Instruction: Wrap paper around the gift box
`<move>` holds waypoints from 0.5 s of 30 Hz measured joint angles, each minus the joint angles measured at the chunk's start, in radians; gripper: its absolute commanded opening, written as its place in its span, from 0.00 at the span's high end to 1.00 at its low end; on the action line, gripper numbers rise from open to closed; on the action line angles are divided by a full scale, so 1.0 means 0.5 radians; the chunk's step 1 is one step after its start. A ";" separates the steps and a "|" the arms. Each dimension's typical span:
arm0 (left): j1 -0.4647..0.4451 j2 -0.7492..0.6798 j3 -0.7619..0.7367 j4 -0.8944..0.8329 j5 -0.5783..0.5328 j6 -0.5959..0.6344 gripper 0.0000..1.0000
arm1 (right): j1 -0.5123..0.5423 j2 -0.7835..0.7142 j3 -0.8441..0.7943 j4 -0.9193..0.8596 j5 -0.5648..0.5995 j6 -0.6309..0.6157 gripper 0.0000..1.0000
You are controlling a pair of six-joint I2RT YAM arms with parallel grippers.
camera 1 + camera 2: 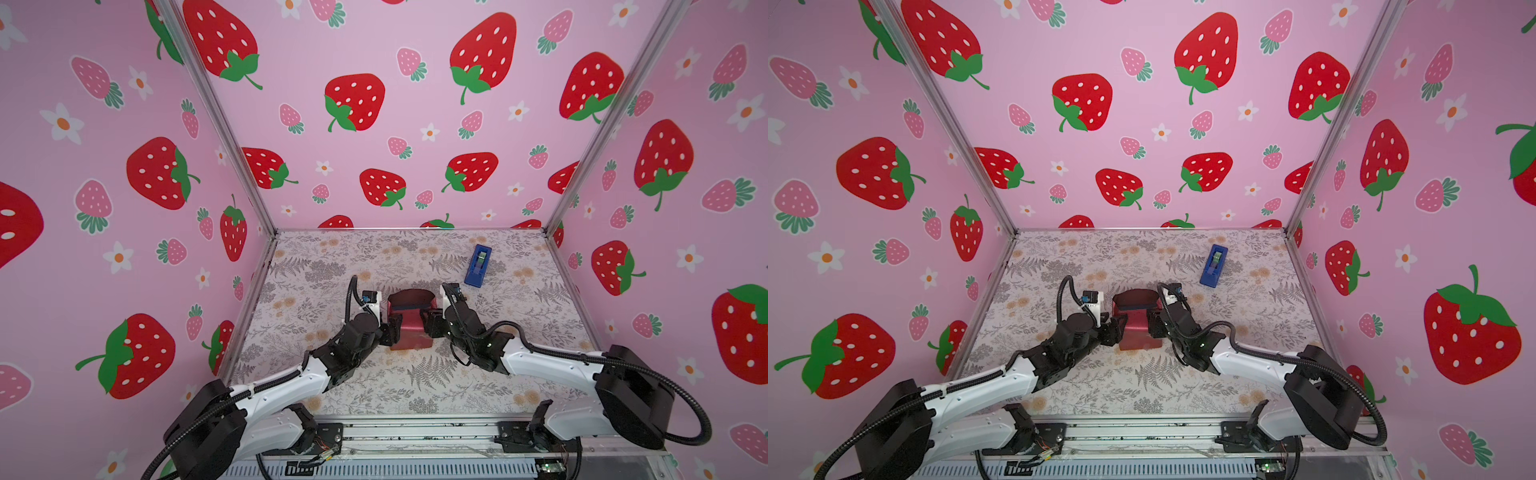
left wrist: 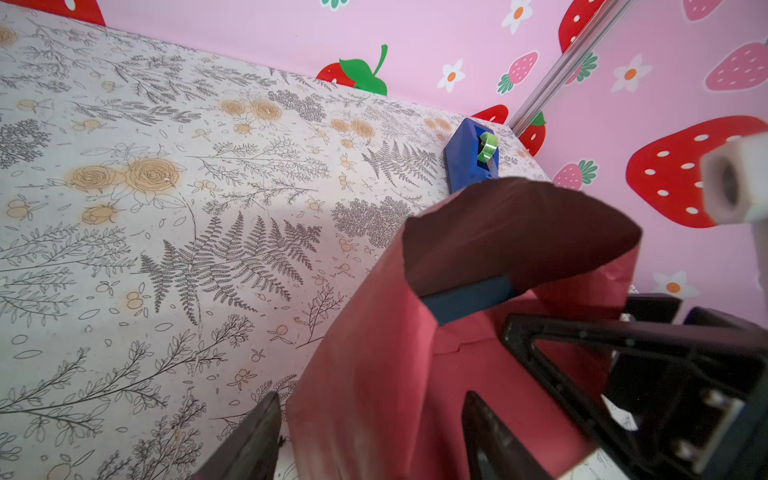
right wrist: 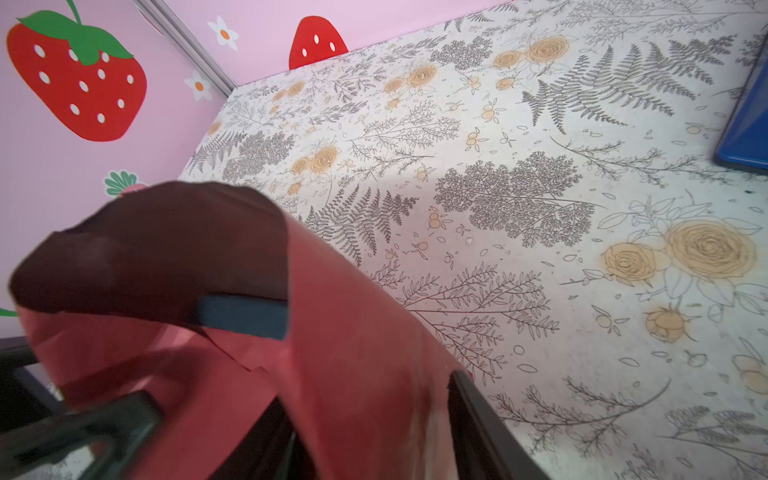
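Note:
The paper (image 1: 409,332) (image 1: 1136,332) lies folded up and over the gift box in mid-table. Its far end stands open as a dark maroon arch. Only a dark blue edge of the gift box (image 2: 465,299) (image 3: 241,316) shows under that arch. My left gripper (image 1: 395,328) (image 2: 374,440) is at the parcel's left side, open, its fingers straddling the red side flap (image 2: 365,365). My right gripper (image 1: 428,325) (image 3: 374,432) is at the right side, also open, with the red side flap (image 3: 353,340) between its fingers.
A blue tape dispenser (image 1: 478,266) (image 1: 1214,266) (image 2: 469,153) with a green roll lies at the back right of the floral table (image 1: 332,266). Pink strawberry walls close in the left, back and right. The arms' bases sit along the front rail.

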 measured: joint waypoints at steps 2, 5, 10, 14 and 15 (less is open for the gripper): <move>0.000 0.044 0.000 0.021 0.001 0.002 0.42 | 0.001 0.000 0.002 0.009 -0.008 0.000 0.61; 0.000 0.085 0.013 0.069 0.010 0.005 0.54 | 0.000 0.001 0.007 0.017 -0.008 -0.006 0.73; 0.001 0.132 0.082 0.032 -0.010 0.021 0.66 | -0.022 0.004 0.012 0.029 0.015 -0.018 0.90; -0.008 0.132 0.121 -0.040 -0.063 0.035 0.72 | -0.028 0.004 0.038 -0.002 0.053 -0.018 0.98; -0.011 0.132 0.133 -0.063 -0.074 0.038 0.75 | -0.028 0.004 0.050 -0.024 0.059 -0.020 1.00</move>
